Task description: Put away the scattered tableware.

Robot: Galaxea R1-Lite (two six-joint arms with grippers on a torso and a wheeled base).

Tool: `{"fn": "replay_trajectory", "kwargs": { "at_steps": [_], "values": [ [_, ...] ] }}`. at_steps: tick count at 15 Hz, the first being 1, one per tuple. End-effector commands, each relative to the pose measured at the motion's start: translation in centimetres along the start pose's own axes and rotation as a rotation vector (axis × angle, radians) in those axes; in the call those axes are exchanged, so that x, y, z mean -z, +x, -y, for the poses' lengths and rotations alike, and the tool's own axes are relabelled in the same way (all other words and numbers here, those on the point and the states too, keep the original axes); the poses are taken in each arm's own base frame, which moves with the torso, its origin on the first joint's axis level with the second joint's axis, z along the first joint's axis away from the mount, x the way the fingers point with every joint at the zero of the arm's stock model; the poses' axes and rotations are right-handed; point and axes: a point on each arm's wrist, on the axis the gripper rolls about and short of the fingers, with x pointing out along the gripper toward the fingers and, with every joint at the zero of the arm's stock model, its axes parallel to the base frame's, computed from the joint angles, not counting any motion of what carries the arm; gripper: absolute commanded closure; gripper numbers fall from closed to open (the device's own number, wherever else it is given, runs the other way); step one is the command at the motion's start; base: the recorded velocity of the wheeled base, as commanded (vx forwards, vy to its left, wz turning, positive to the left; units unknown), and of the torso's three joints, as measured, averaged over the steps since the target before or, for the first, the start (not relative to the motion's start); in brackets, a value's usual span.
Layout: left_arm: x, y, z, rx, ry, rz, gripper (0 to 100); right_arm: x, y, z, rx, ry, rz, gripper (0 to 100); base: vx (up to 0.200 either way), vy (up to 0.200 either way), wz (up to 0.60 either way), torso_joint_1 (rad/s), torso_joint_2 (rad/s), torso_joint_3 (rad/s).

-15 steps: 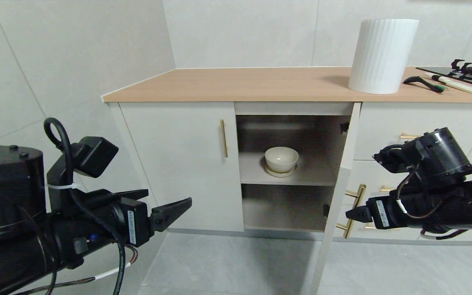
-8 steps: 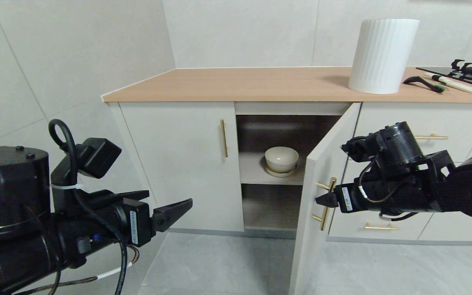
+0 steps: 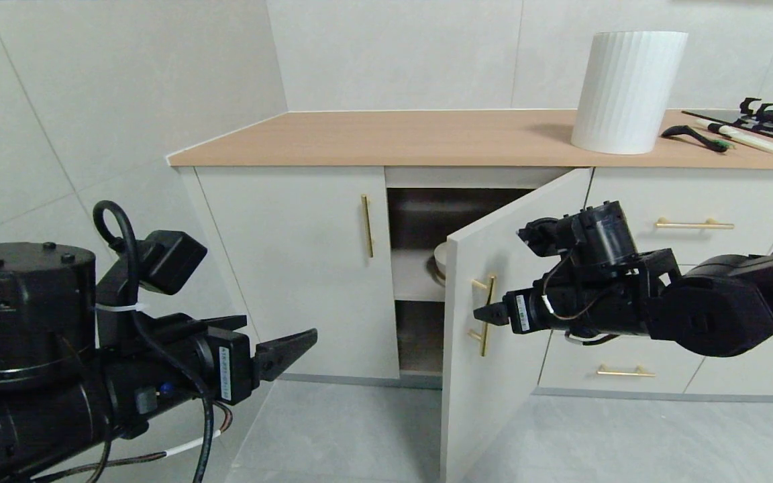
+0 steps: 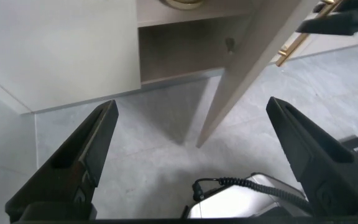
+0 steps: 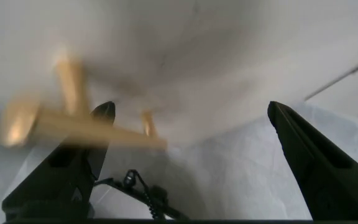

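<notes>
white ribbed canister [image 3: 628,90] upright on wooden countertop [image 3: 393,137] | black-handled tools [image 3: 692,135] beside it

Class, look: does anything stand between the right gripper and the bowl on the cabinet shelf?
Yes: the half-shut cabinet door. The right gripper sits at its gold handle outside; the bowl lies behind the door, only its edge showing.
</notes>
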Motion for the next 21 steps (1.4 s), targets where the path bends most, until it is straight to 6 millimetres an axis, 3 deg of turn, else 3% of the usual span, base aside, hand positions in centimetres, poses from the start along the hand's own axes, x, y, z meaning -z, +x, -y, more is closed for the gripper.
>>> {"fn": "replay_trajectory", "kwargs": {
  "at_steps": [1,4,6,7,11,14,17,21],
  "values": [
    [0.0,0.2,0.0,0.000,-0.001,-0.005,0,0.6,-2.0,-1.2,-0.036,-0.020,0.002,0,0.000,0.000,0.00,0.000,0.00,0.000],
    [0.2,0.4,0.0,-0.002,0.003,-0.017,0,1.4,-7.3,-1.6,-0.076,-0.037,0.056,0,0.000,0.000,0.00,0.000,0.00,0.000],
    [0.1,0.4,0.0,-0.002,0.003,-0.014,0,0.8,-8.9,-0.9,-0.058,-0.025,0.103,0,0.000,0.000,0.00,0.000,0.00,0.000],
    [0.1,0.3,0.0,-0.002,0.003,-0.011,0,0.3,-8.4,0.9,-0.002,-0.014,0.109,0,0.000,0.000,0.00,0.000,0.00,0.000],
    [0.0,0.1,0.0,-0.001,0.002,-0.002,0,0.2,-2.1,4.1,0.089,0.012,0.046,0,0.000,0.000,0.00,0.000,0.00,0.000],
    [-0.2,0.0,0.1,0.001,-0.002,0.014,0,-0.2,2.1,4.4,0.091,0.008,0.056,0,0.000,0.000,0.00,0.000,0.00,0.000],
    [-0.5,0.0,0.1,0.003,-0.001,0.057,0,-0.7,4.1,4.2,0.087,0.007,0.064,0,0.000,0.000,0.00,0.000,0.00,0.000],
    [-0.6,-0.2,0.1,0.006,-0.002,0.069,0,0.2,7.5,4.0,0.065,0.096,0.147,0,0.000,0.000,0.00,0.000,0.00,0.000]
  ]
}}
